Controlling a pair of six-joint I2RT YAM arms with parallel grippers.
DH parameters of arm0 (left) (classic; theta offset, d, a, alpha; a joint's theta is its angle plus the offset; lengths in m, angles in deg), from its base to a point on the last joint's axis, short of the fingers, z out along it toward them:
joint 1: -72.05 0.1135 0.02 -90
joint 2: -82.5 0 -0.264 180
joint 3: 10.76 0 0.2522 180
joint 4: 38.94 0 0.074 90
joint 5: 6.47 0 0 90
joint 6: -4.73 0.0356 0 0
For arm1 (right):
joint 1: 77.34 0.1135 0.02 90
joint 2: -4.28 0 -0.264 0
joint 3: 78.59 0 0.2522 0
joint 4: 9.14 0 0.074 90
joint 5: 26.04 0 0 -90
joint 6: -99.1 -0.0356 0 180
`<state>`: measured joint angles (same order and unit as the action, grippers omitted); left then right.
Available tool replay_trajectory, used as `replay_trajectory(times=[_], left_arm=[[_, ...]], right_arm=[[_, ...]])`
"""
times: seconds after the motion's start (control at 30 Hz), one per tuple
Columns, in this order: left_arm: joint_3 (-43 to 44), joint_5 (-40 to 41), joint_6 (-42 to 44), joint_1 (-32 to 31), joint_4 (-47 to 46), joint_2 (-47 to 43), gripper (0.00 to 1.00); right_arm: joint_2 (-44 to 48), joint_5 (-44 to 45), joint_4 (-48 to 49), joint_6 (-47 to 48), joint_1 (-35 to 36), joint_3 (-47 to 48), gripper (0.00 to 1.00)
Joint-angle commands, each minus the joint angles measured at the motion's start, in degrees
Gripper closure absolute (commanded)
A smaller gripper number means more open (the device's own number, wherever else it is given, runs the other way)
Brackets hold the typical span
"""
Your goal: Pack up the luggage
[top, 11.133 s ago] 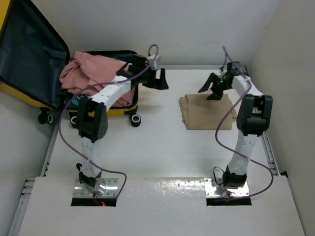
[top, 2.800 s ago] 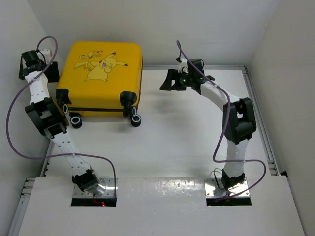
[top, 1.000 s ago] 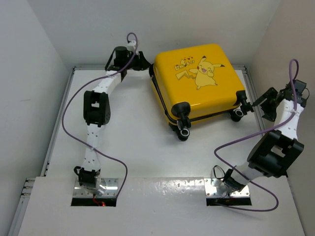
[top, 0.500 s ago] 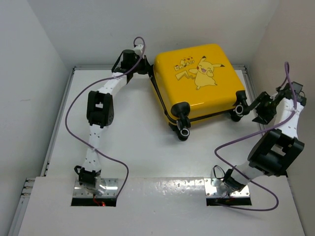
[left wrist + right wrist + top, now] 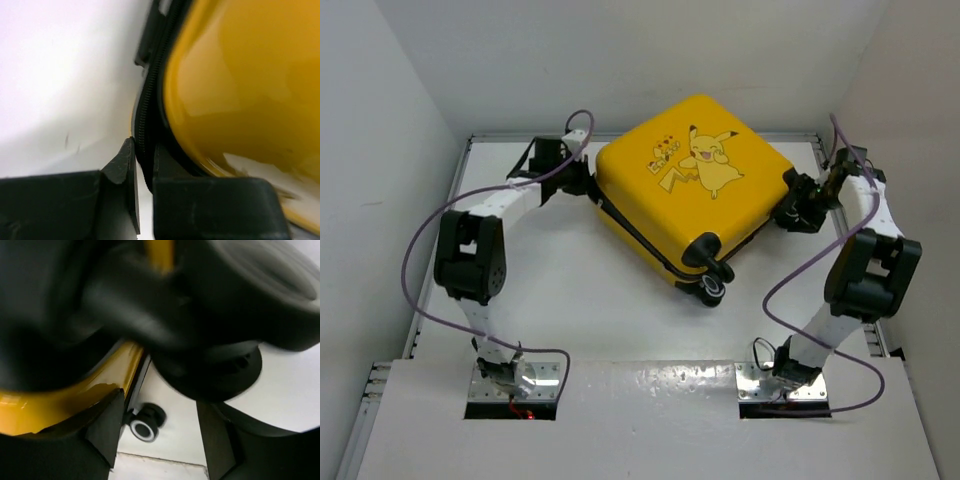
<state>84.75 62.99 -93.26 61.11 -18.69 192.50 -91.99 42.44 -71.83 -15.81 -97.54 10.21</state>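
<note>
The luggage (image 5: 690, 190), a yellow hard-shell case with a Pikachu cartoon, lies closed and turned cornerwise at the back of the table. My left gripper (image 5: 582, 183) is at its left corner. In the left wrist view the gripper (image 5: 144, 155) is shut on the black zipper seam (image 5: 150, 95), beside the yellow shell (image 5: 240, 80). My right gripper (image 5: 798, 210) is at the right corner. Its jaws (image 5: 160, 415) stand open, with a blurred black wheel (image 5: 225, 355) just ahead of the tips. A second wheel (image 5: 145, 422) shows farther off.
Metal rails (image 5: 440, 260) run along the table's left and right edges, with white walls close behind them. Two of the case's wheels (image 5: 712, 288) point toward the near side. Purple cables (image 5: 430, 235) loop off both arms.
The luggage has turned anticlockwise and slid left and nearer. My left gripper shut on the seam and drew back with that corner. My right gripper moved in to the right corner's wheel.
</note>
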Motion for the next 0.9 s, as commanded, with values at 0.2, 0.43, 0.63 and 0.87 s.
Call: replay_trajectory(times=[0.2, 0.43, 0.63, 0.87], left_arm=[[-15.7, -23.6, 33.9, 0.4, 19.7, -24.0, 0.16], [-15.7, -23.2, 29.1, 10.6, 6.2, -39.3, 0.08], [-7.8, -8.5, 11.6, 15.4, 0.8, -28.5, 0.32], [7.3, -2.3, 8.1, 9.9, 4.9, -3.1, 0.44]], right_arm=[[-21.1, -3.0, 13.0, -6.1, 9.1, 25.6, 0.39], [-25.3, -7.5, 14.5, -2.0, 9.0, 31.7, 0.37], [-25.7, -4.9, 12.8, 1.6, 6.2, 31.9, 0.37], [-24.6, 4.3, 7.5, 3.4, 8.2, 27.4, 0.39]])
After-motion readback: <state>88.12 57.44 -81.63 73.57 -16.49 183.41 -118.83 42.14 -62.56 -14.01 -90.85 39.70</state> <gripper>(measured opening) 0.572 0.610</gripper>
